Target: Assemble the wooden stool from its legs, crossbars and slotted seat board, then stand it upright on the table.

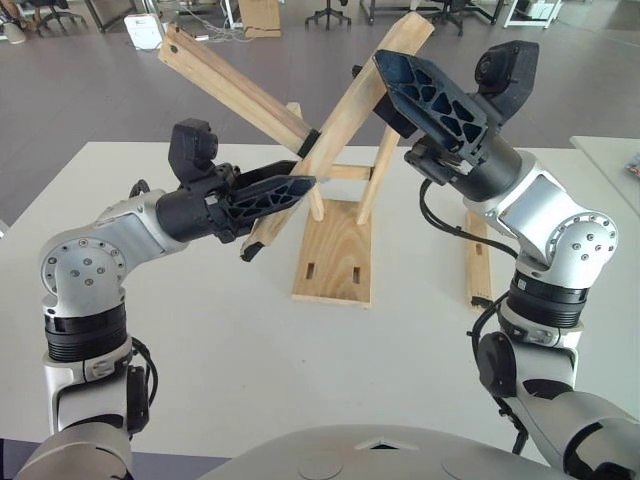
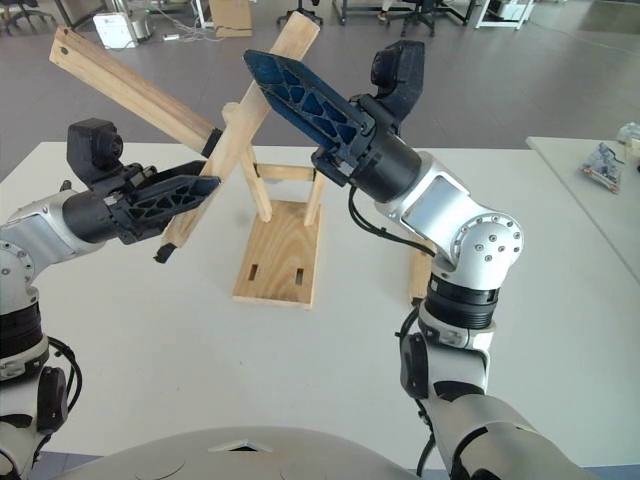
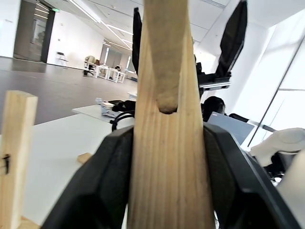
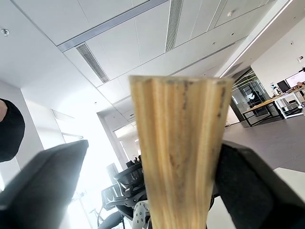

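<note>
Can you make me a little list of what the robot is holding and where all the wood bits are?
left gripper: shut on the lower part of a tilted wooden leg
right gripper: shut higher up, seemingly on the same leg
second long piece: meets that leg end-on in the air
seat board: flat on the table, two slots empty
on the board: two legs joined by a crossbar
loose piece: on the table by the right arm

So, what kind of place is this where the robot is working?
Most likely a large open office or lab hall. Behind the white table stand office chairs on castors, desks stand further off on the bare grey floor, and the ceiling has long light strips and air vents.
</note>
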Robot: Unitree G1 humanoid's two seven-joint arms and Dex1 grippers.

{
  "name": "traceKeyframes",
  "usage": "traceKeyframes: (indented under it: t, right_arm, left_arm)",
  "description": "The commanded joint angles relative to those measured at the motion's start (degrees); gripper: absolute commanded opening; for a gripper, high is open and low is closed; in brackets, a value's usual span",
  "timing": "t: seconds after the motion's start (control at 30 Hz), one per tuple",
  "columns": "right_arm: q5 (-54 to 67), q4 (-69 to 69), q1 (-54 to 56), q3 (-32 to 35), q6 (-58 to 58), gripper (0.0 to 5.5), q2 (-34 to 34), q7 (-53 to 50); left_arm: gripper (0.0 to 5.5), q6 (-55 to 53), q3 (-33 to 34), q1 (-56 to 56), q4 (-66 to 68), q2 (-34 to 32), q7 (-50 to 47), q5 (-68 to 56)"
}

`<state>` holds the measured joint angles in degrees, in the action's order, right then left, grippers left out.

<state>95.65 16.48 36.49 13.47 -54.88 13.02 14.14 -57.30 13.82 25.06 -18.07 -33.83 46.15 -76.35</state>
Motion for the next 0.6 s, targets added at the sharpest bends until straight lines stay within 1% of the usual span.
traceKeyframes:
  t: [0.03,0.1,0.27,0.3,0.43,0.6]
  right_arm:
    - [2.0,-0.6,0.3,-0.5,1.1,3.73,1.9,-0.6]
    - [1.9,-1.2,0.3,-0.8,1.4,3.22,2.6,-0.5]
    - [0.9,-2.1,0.2,-1.7,1.0,2.19,5.2,0.6]
    - [0.2,-2.5,0.1,-2.1,0.4,2.11,6.1,1.3]
    - [-2.5,-3.8,-2.6,-3.8,-1.6,2.09,9.3,4.9]
    - [-3.9,-3.8,-2.9,-4.6,-1.0,2.07,10.2,5.8]
  left_arm:
    - [2.03,-1.1,-0.4,0.2,-0.7,-1.1,-1.0,-1.3]
    - [2.03,-1.2,-0.4,0.1,-0.9,-1.1,-1.4,-1.7]
    - [2.03,-1.7,-0.2,-0.2,-1.4,-1.6,-2.0,-2.9]
    - [2.02,-1.9,-0.1,-0.2,-1.5,-1.8,-2.0,-3.1]
    - [2.02,-2.4,0.3,-1.0,-0.9,-2.7,-2.0,-2.7]
    - [2.02,1.4,0.0,-3.5,-0.6,-2.3,0.4,2.4]
